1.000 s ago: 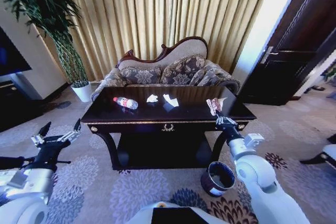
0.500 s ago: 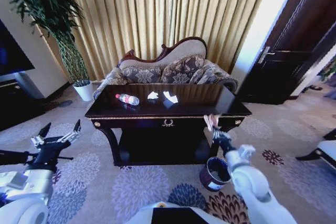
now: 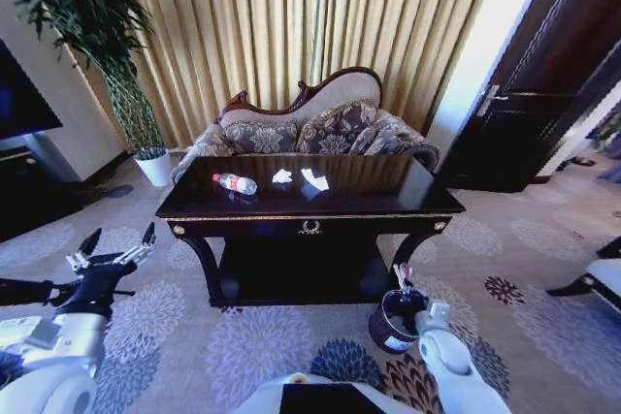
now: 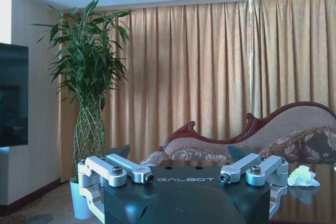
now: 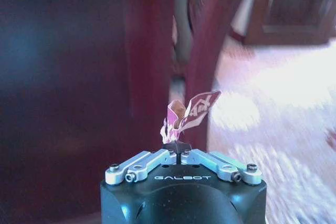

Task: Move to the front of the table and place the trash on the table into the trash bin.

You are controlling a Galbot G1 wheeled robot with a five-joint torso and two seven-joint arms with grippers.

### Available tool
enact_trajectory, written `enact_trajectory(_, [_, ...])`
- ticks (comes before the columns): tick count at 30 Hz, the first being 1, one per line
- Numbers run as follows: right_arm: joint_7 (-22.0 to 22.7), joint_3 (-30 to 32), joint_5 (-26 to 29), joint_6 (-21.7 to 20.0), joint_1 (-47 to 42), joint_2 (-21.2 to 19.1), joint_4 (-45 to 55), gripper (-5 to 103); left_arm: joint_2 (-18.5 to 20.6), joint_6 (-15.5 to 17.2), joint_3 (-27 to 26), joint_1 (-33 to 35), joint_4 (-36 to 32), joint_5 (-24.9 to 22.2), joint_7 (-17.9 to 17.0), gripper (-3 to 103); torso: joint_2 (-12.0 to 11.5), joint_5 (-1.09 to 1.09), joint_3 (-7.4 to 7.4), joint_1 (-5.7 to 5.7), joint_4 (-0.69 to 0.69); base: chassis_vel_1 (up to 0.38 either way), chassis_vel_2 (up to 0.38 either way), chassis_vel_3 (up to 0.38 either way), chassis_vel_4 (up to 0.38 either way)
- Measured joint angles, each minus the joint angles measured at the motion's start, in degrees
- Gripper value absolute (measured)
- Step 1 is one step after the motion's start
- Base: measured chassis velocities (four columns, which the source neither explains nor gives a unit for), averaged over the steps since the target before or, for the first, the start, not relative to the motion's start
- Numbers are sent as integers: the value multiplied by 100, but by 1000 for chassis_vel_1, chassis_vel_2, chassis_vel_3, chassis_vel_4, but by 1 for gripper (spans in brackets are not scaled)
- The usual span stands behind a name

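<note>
The glossy black table [image 3: 369, 203] stands in front of me. On it lie a clear bottle with a red cap [image 3: 234, 183] and two crumpled white papers [image 3: 282, 177] [image 3: 314, 180]. The dark round trash bin [image 3: 390, 334] sits on the carpet by the table's right front leg. My right gripper [image 3: 401, 280] hangs just above the bin's rim, shut on a crumpled pink-and-white wrapper [image 5: 188, 110]; the right wrist view shows the gripper [image 5: 178, 147] pinching it. My left gripper [image 3: 114, 251] hovers open, low at the left, clear of the table; in the left wrist view the gripper [image 4: 178, 157] faces the sofa and curtains.
A patterned sofa [image 3: 310, 133] stands behind the table before gold curtains. A tall plant in a white pot [image 3: 153, 168] is at the back left, a dark door [image 3: 543, 113] at the right. Patterned carpet [image 3: 252, 346] lies open in front.
My right arm has come down from the table's right front corner to just above the bin, still holding the wrapper. The left arm has barely moved.
</note>
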Motion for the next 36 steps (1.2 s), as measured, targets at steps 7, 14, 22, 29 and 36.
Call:
enact_trajectory(7, [18,-55,-452,393,585,-78,-1492,0,-23,-10,-17,42,0,-14,-7,100,1,-3,-1,-1,2,0,0,0,0])
enact_trajectory(14, [254,-41,-910,543,909,11,-2231,13,-25,-16,-12,66,0,-14,-5,100,0,-1,0,0,0,0,0,0,0])
enact_trajectory(22, [287,-26,-987,543,810,96,-1980,39,-42,-87,-50,150,0,-17,-4,100,1,-3,0,0,1,0,0,0,0])
enact_trajectory(29, [292,4,-966,535,734,96,-1739,66,-54,-134,-81,181,0,-17,2,100,1,-2,-1,-1,0,0,0,0,0])
enact_trajectory(36, [302,17,-813,529,703,88,-1704,93,-44,-144,-114,192,0,-38,9,100,0,-2,-1,-1,0,0,0,0,0])
